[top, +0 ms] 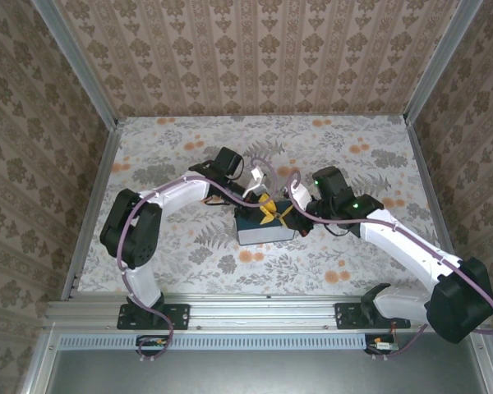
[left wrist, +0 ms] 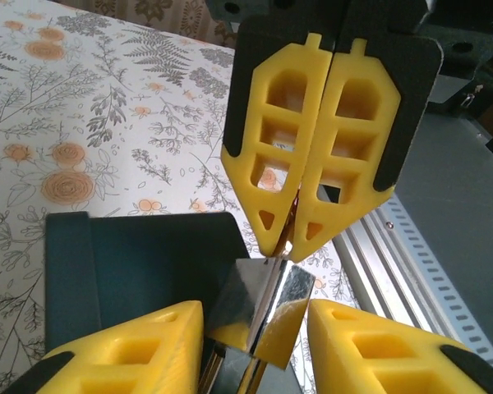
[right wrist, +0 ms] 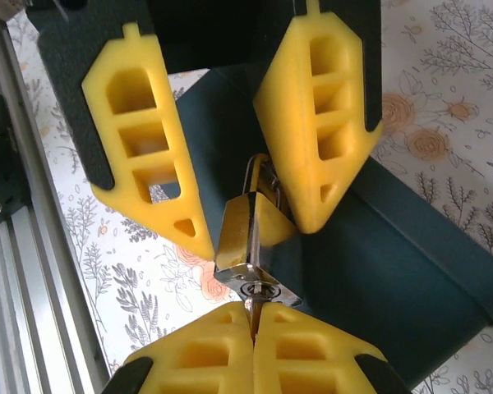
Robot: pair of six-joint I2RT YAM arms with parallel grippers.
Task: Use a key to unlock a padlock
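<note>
The shiny padlock (left wrist: 263,308) sits loose between the part-open jaws of the left gripper (left wrist: 255,322). Just ahead of the jaws, the right gripper (left wrist: 289,240) is pressed closed on a thin key (left wrist: 291,234) that meets the padlock. Under the left jaw, a dark box (left wrist: 140,263) is seen on the flowered tabletop (left wrist: 107,123).

Right wrist view: the key (right wrist: 249,305) shows a short length of blade at the keyhole; its head is buried between the pressed-together pads of the right gripper (right wrist: 252,318), cropped by the lower edge. The shackle (right wrist: 257,176) of the padlock (right wrist: 245,246) is partly masked by the left gripper (right wrist: 255,234); whether it is released cannot be told. Left wrist view: the padlock's shackle runs off the lower edge. Top view, centre: lock and key too small to resolve.
</note>
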